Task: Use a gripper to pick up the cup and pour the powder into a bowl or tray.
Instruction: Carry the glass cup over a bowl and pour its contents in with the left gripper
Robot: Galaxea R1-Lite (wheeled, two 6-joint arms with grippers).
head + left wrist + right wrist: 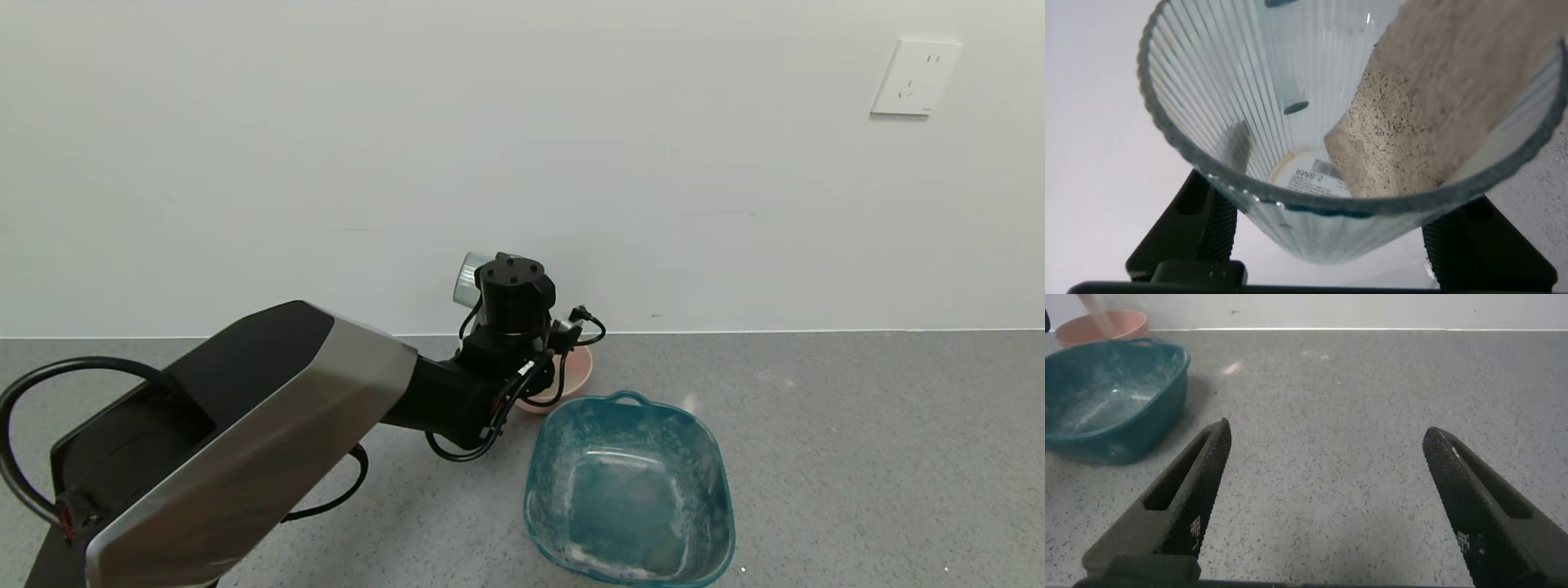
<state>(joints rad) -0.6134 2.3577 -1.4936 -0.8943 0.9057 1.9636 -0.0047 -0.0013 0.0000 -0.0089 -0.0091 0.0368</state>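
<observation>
My left gripper is shut on the cup, a clear ribbed glass. It holds the cup tilted on its side above the pale pink bowl by the wall. In the left wrist view the cup fills the picture, with black fingers on either side. The whitish-grey powder lies against the lower side of the glass and reaches the rim. My right gripper is open and empty over the bare grey floor, out of the head view.
A larger teal tub with handles and white residue stands just in front of the pink bowl; it also shows in the right wrist view, with the pink bowl behind it. The white wall runs close behind. A wall socket sits high on the right.
</observation>
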